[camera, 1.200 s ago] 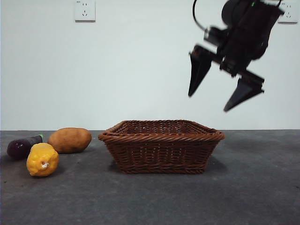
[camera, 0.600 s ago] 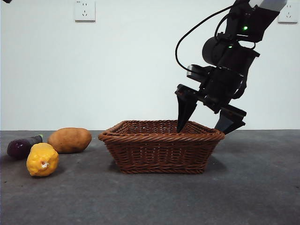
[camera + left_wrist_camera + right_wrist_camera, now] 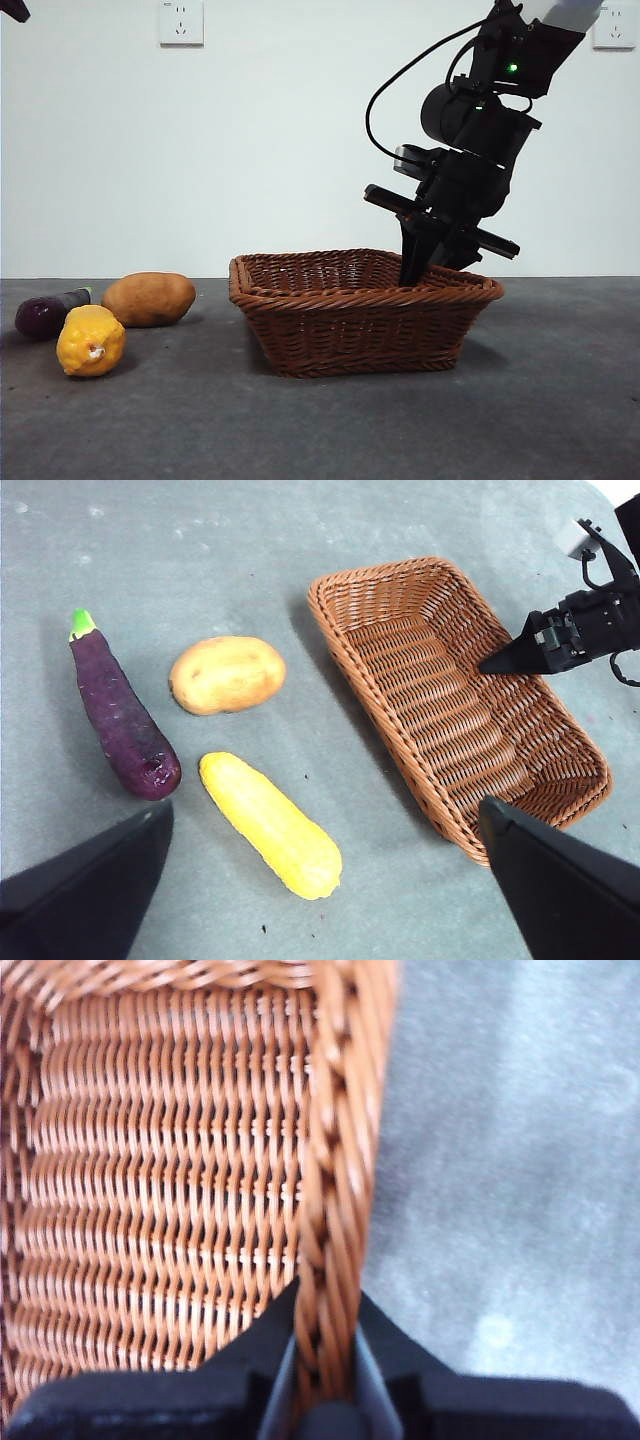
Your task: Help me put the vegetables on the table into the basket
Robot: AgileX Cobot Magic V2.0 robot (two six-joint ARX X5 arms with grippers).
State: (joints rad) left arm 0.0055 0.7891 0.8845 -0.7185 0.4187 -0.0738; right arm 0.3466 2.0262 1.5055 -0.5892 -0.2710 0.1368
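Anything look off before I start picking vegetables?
Yes: the right gripper is clamped on the basket's braided rim, one of its fingers inside, one outside. The basket sits skewed on the table, empty.

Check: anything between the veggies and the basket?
Nothing visible. Bare table separates the potato, yellow one and eggplant from the basket. The right claw is clamped on the basket's far rim, away from that path. Left claw hangs open above.
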